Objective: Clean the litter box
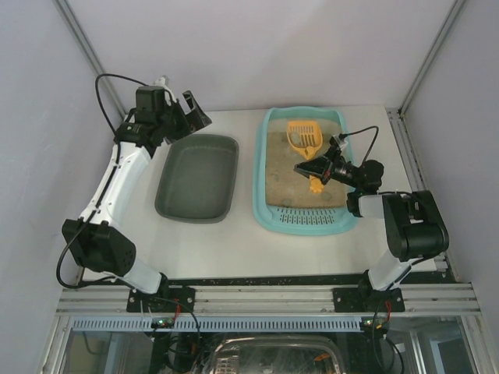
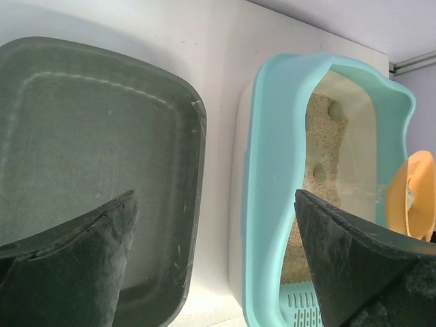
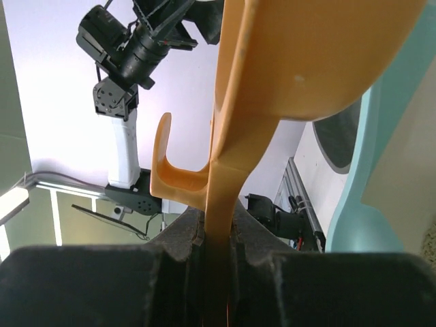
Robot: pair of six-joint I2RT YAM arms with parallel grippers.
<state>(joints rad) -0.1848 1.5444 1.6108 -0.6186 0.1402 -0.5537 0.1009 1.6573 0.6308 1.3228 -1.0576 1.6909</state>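
The white worktop [image 1: 245,245] is matt and sits inside an enclosure. Plain pale grey panels close it in: a back wall [image 1: 257,47], a left wall [image 1: 31,117] and a right wall [image 1: 472,117]. Metal struts [image 1: 84,43] run up the two rear corners. An aluminium rail [image 1: 265,298] borders the near edge, with a slotted strip [image 1: 218,323] just below it. Lighting is even and diffuse; shadows are soft.

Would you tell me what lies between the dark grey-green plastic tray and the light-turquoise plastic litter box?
Only a bare strip of white table; the top external view shows it.
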